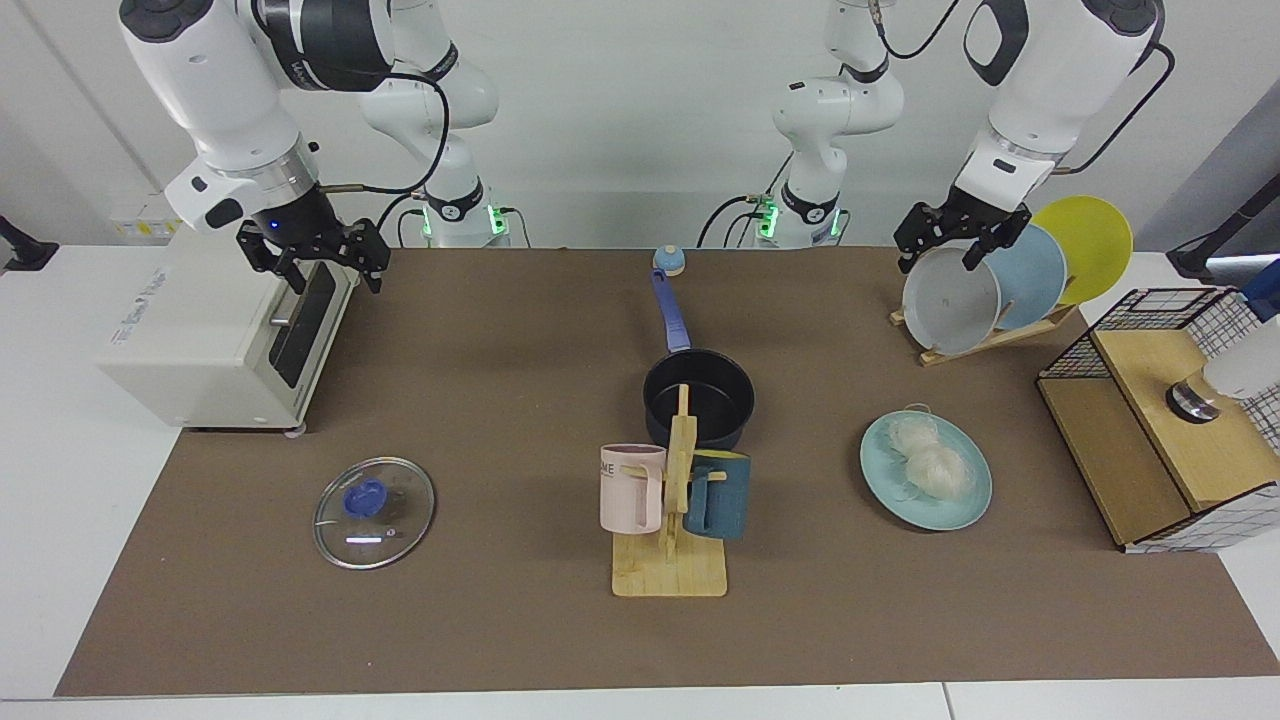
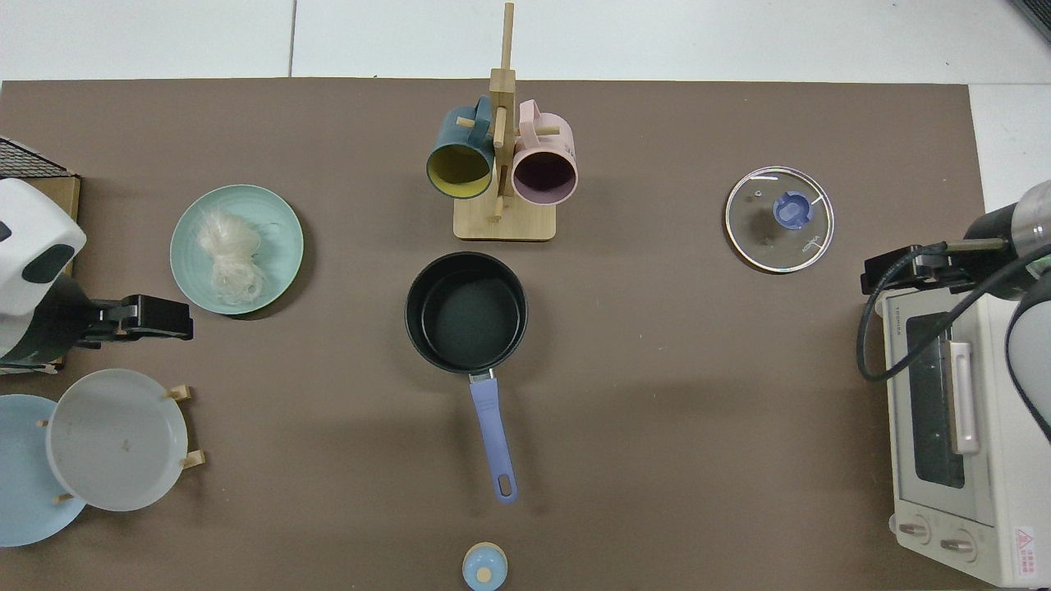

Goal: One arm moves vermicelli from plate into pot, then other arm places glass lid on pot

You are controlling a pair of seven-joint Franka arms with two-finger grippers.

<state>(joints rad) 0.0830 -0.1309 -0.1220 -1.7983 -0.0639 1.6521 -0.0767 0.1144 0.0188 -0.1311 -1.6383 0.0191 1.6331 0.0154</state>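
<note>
The vermicelli [image 1: 930, 462] [image 2: 230, 258] lies as a whitish clump on the light teal plate [image 1: 962, 510] [image 2: 279, 238]. At mid-table the dark navy pot [image 1: 698, 395] [image 2: 466, 312] is empty, its blue-purple handle pointing toward the arm bases. The glass lid [image 1: 373, 498] [image 2: 778, 219] with its blue knob rests flat on the mat. My right gripper [image 1: 335, 278] [image 2: 899, 269] hangs open over the toaster oven's front edge, behind the lid. My left gripper [image 1: 938, 262] [image 2: 156, 318] waits open above the plate rack, well behind the teal plate.
A white toaster oven [image 1: 200, 320] stands beside the lid. A wooden mug stand [image 1: 670, 560] with a pink and a dark blue mug is just in front of the pot. A rack of grey, blue and yellow plates [image 1: 1000, 285] and a wire-and-wood box [image 1: 1150, 440] flank the teal plate.
</note>
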